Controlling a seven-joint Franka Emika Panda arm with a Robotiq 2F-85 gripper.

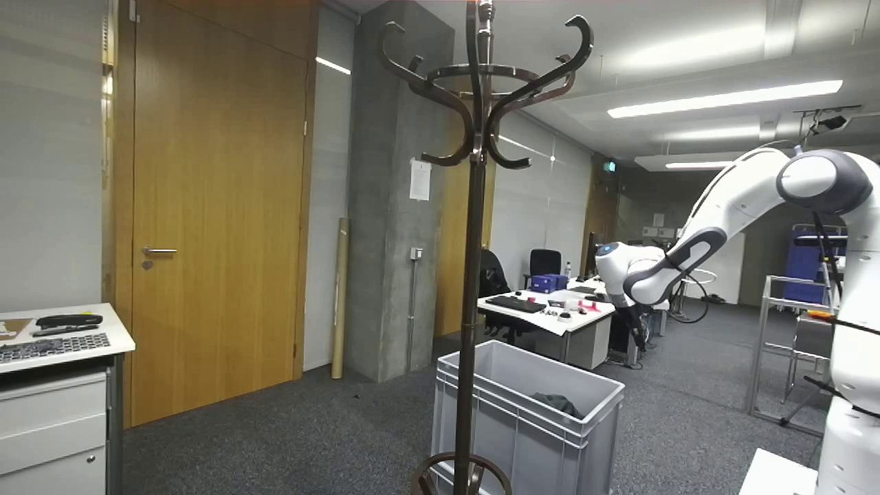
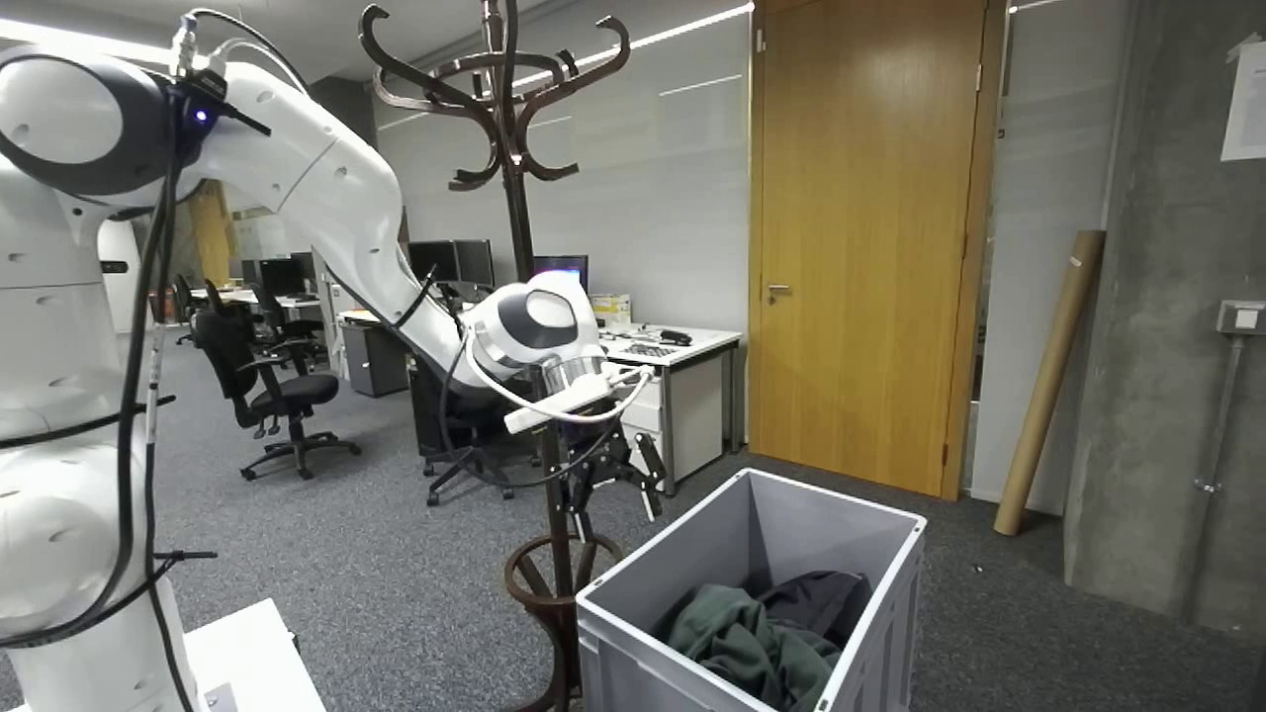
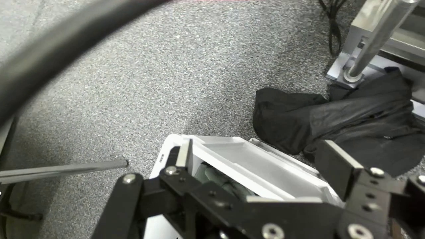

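You have green cloth [image 2: 737, 638] slumped against dark cloth [image 2: 819, 597] low in the bin [image 2: 831, 494], presumably so its walls [image 2: 806, 534] keep both together, while your gripper [image 2: 618, 512] (spread wide, holding nothing) hangs near the rim [image 2: 668, 532], and the coat stand [image 1: 470, 275] rises just outside.

I stand in an office. In an exterior view, a black swivel chair [image 2: 295, 394] stands on grey carpet [image 2: 366, 574], with paired monitors [image 2: 475, 263] near it and more screens [image 2: 281, 277] farther back. In an exterior view I see a white tabletop [image 1: 592, 319] carrying a keyboard [image 1: 515, 303], and a drawer unit [image 1: 55, 423] under another. Strip lights [image 1: 725, 100] glow overhead; a wooden door [image 1: 216, 206], glossy wall panels [image 2: 673, 218] and a bare concrete column [image 1: 381, 227] line the room.
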